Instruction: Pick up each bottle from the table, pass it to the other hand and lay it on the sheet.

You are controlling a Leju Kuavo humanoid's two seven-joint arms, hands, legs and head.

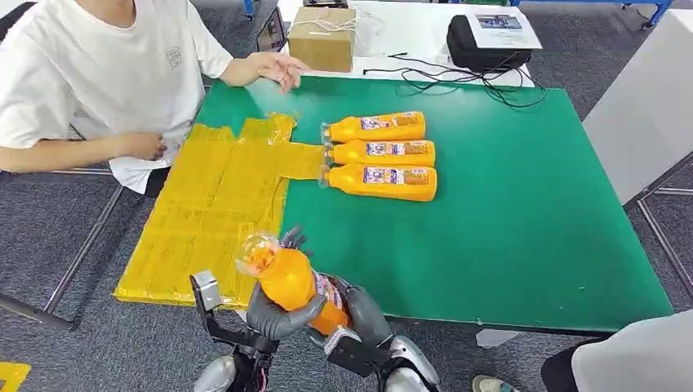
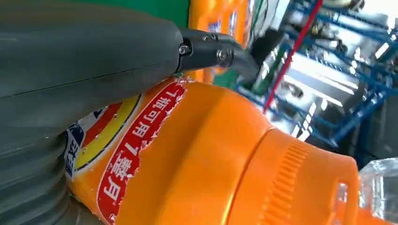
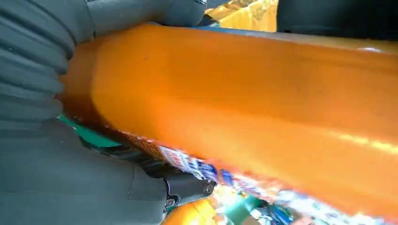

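An orange bottle (image 1: 286, 278) with a clear cap is held tilted over the table's near edge, cap toward the yellow sheet (image 1: 212, 212). My left hand (image 1: 274, 320) wraps its thumb and fingers around the bottle's body (image 2: 211, 154). My right hand (image 1: 364, 314) grips the lower part of the same bottle (image 3: 258, 93). In the wrist views the left hand (image 2: 70, 70) and right hand (image 3: 56, 178) press against the bottle. Three more orange bottles (image 1: 380, 127) (image 1: 384, 153) (image 1: 384, 181) lie side by side on the green table (image 1: 507, 220), caps toward the sheet.
A person in a white shirt sits at the far left, one hand (image 1: 278, 69) resting on the table's far edge. A cardboard box (image 1: 323, 37), a black device (image 1: 486, 37) and cables lie behind the green table. A white panel (image 1: 646, 106) stands at the right.
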